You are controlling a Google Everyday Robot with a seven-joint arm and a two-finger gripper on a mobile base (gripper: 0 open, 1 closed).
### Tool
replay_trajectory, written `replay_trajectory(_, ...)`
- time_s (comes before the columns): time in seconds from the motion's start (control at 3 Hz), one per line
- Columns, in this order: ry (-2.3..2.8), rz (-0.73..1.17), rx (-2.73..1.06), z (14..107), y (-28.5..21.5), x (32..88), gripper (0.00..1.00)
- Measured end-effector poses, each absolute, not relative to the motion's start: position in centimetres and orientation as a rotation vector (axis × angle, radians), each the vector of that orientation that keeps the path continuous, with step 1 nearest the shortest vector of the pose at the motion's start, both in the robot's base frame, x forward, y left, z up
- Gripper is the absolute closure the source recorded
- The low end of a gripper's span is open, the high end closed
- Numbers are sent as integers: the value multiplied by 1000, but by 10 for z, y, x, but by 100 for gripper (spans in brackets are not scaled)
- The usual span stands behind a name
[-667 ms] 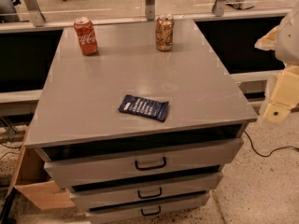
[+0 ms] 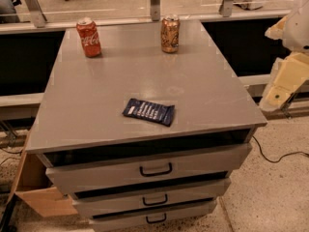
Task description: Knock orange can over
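The orange can (image 2: 170, 34), golden-bronze with a silver top, stands upright near the far edge of the grey cabinet top (image 2: 120, 81), right of centre. My gripper (image 2: 279, 92) is the cream-coloured end of the arm at the right edge of the view. It sits off the cabinet's right side, well apart from the can and higher than it. Nothing is seen in it.
A red Coca-Cola can (image 2: 89, 36) stands upright at the far left of the top. A dark blue snack packet (image 2: 148, 111) lies flat near the front middle. Drawers (image 2: 154, 170) sit below, a cardboard box (image 2: 34, 192) at lower left, and a cable (image 2: 277, 156) on the floor.
The cream arm at the right has moved slightly sideways. Both cans and the packet stand where they were.
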State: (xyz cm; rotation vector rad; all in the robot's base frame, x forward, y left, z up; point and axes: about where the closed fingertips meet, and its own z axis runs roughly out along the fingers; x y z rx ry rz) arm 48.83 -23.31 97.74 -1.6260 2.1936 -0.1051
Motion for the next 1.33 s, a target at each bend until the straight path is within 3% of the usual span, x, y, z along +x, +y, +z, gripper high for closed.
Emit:
replay_trajectory(1.0,2008,-35,-1364,958,-213,709,0)
replay_trajectory(1.33,1972,28,-1264,947,-195,757,0)
